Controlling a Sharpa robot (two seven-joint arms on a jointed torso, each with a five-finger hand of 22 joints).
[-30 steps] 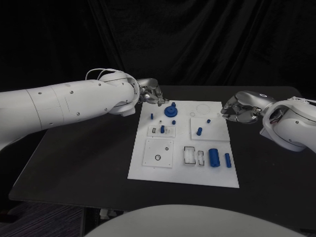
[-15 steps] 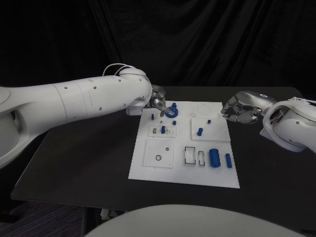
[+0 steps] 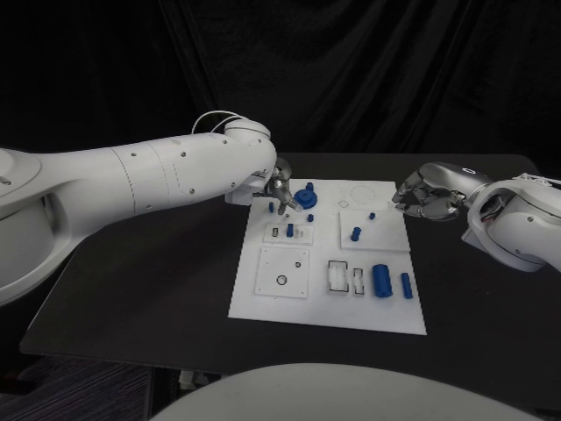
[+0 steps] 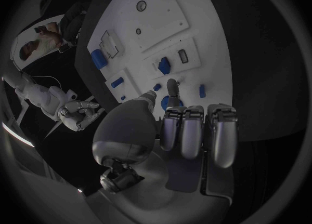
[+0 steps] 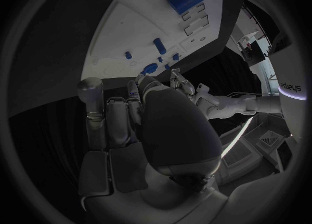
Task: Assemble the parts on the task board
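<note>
Both empty: left hand (image 3: 278,187) over task board (image 3: 328,307), right hand (image 3: 422,195) beside it.

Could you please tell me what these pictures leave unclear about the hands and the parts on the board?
- Left hand: in the head view the forearm covers most of it; contact with the round blue part cannot be told.
- Small blue pegs on the task board: too small to tell whether seated.

text: "sharpa" | on: white robot body | right wrist view
</note>
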